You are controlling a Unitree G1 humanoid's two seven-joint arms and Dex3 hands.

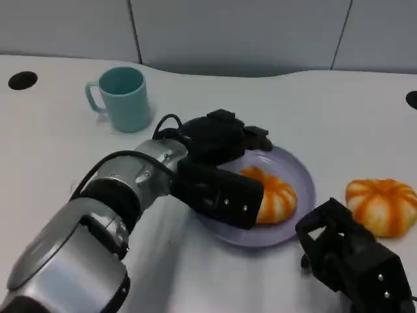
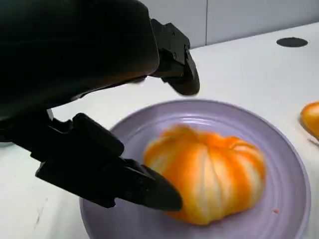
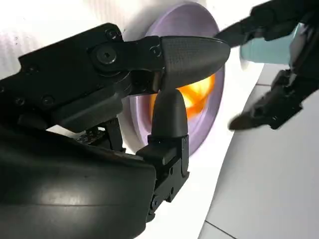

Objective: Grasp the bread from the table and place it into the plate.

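An orange-striped bread (image 1: 277, 195) lies in the lavender plate (image 1: 305, 186). My left hand (image 1: 218, 173) hovers over the plate's near-left side. In the left wrist view the bread (image 2: 209, 174) rests on the plate (image 2: 284, 164); one finger (image 2: 129, 186) lies against the bread's side and the other finger (image 2: 177, 62) is well clear above it, so the hand holds nothing. A second bread (image 1: 383, 205) sits on the table right of the plate. My right hand (image 1: 348, 257) is low at the front right, fingers (image 3: 184, 52) nearly closed and holding nothing.
A teal mug (image 1: 124, 98) stands at the back left of the white table. Two dark round holes (image 1: 23, 80) mark the table's far edges. In the right wrist view the plate (image 3: 199, 20) and the mug (image 3: 269, 50) lie beyond my fingers.
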